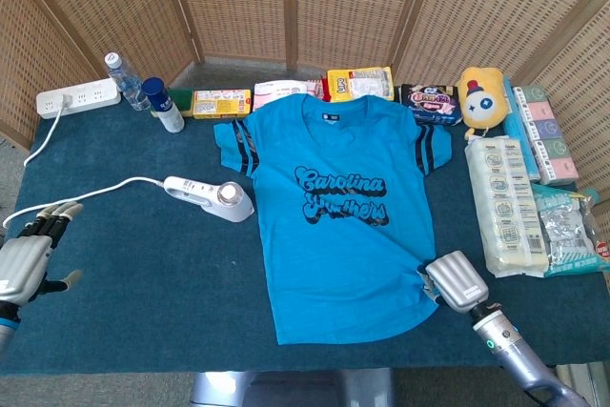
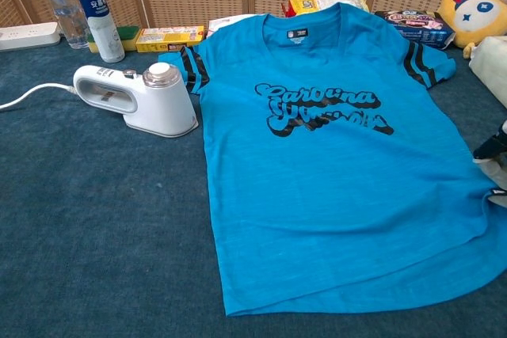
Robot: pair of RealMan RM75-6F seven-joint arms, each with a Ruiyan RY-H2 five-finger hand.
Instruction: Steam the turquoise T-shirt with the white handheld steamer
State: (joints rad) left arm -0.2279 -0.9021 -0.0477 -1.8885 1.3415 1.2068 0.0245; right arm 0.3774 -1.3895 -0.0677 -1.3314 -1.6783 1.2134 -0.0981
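The turquoise T-shirt [image 1: 343, 207] [image 2: 333, 156] lies flat, front up, in the middle of the dark blue table. To its left stands the white handheld steamer [image 1: 214, 197] [image 2: 139, 99], beside the shirt's sleeve, with nothing holding it. My right hand [image 1: 456, 283] sits at the shirt's lower right hem corner with its fingers [image 2: 493, 150] curled over the edge. The fabric puckers there, so the hand grips it. At the far left my left hand [image 1: 29, 254] hovers over the table, fingers spread and empty, well short of the steamer.
The steamer's white cord [image 1: 95, 190] runs left toward a power strip [image 1: 78, 97]. A water bottle [image 1: 124, 80], a blue-capped bottle [image 1: 162, 105] and snack packets line the back edge. A yellow plush [image 1: 481, 97] and several wrapped packs [image 1: 510, 207] fill the right side.
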